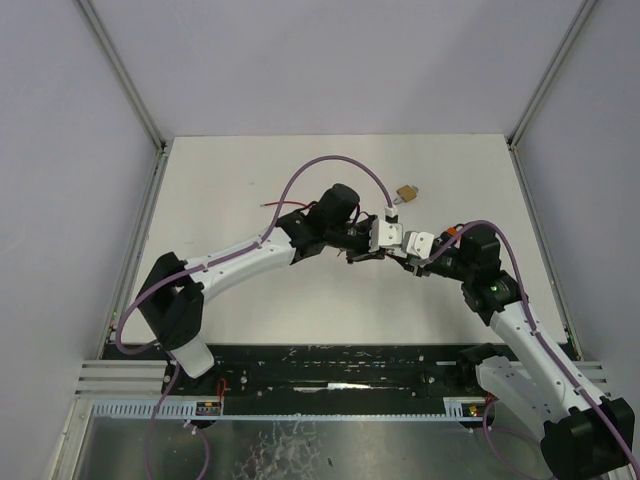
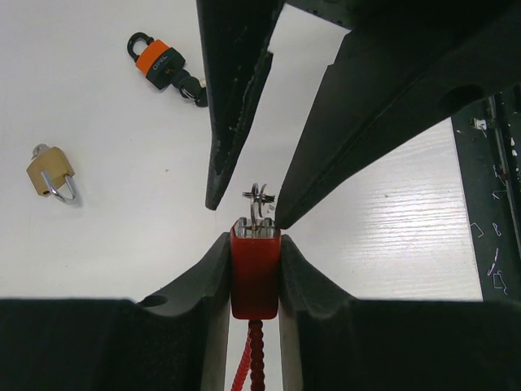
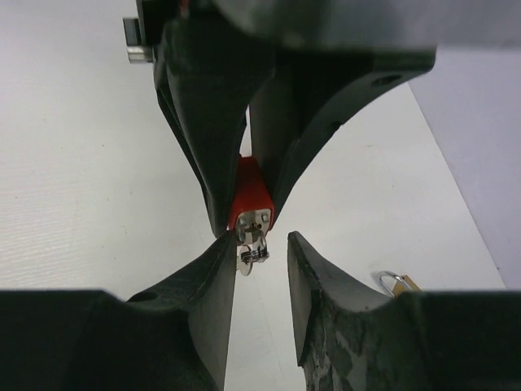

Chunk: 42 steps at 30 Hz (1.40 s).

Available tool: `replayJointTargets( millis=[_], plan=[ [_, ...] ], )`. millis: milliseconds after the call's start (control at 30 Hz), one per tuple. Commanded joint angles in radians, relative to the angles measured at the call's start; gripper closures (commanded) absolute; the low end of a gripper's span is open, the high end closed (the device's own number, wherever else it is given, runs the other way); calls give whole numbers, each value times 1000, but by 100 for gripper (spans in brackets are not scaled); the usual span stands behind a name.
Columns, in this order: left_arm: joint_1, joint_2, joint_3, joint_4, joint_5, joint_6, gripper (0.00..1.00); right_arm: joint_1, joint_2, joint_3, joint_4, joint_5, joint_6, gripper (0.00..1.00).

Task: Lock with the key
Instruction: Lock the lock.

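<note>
My left gripper [image 2: 255,238] is shut on a red padlock [image 2: 255,273] with a red cable shackle and holds it above the table. A small silver key [image 2: 259,198] on a ring sticks out of the lock's keyhole end. My right gripper [image 3: 260,240] is open, with its jaws on either side of the key [image 3: 251,255]. The key sits close against the left finger [image 3: 213,285], and the right finger stands apart from it. In the top view the two grippers [image 1: 385,238] [image 1: 408,245] meet tip to tip at mid-table.
A brass padlock [image 1: 405,193] lies on the white table just beyond the grippers, also seen in the left wrist view [image 2: 50,171]. An orange-and-black padlock [image 2: 159,63] with a key in it lies nearby. Grey walls enclose the table.
</note>
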<state>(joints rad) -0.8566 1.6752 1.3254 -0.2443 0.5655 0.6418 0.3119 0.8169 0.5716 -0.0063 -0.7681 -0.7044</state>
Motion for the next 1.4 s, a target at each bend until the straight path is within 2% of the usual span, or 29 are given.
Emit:
replayJointTargets(
  millis=[0, 233, 467, 733, 1067, 1200, 1367],
  plan=[
    [-7, 11, 33, 20, 7, -4, 100, -4, -13, 72, 8, -80, 35, 62],
    [-5, 3, 25, 22, 19, 6, 100, -17, 14, 69, 4, -81, 52, 68],
    [-4, -6, 18, 25, 16, 8, 100, -17, 38, 58, -19, -65, 29, 66],
    [-2, -11, 10, 27, 24, 15, 100, -17, 35, 61, -31, -50, 6, 68],
    [0, -12, 8, 19, 26, 35, 100, -20, 33, 77, -100, -89, -71, 86],
    [1, -12, 12, 3, 33, 59, 100, -20, 39, 95, -153, -101, -131, 100],
    [5, -13, 21, -46, 48, 122, 100, -19, 28, 113, -214, -106, -219, 100]
  ],
)
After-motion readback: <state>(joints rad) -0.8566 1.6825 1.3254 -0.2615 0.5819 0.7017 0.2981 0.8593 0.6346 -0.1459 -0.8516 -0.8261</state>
